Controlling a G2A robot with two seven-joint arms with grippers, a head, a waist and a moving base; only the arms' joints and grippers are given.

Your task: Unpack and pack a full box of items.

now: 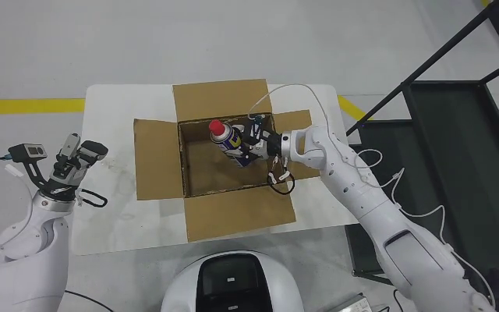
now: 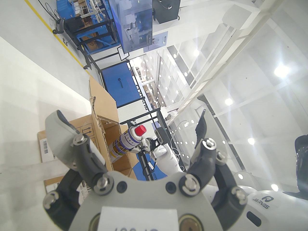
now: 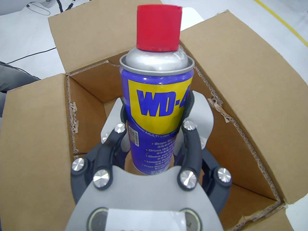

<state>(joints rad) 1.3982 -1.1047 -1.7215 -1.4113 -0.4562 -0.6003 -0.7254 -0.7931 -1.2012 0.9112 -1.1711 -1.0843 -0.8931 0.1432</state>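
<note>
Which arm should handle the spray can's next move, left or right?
Right, likely: the right hand is shut on the spray can over the open box; the left hand is open, out beyond the side flap.

1. spray can (image 3: 156,85): base hidden behind the right gripper (image 3: 156,108).
2. box (image 3: 240,85): floor beneath the right gripper mostly hidden; flaps either side of it cut off at the edges.

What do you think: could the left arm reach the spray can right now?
Probably not as things stand: the left end effector sits open, beyond a side flap of the cardboard box, and the right end effector is shut on the spray can over the box.
</note>
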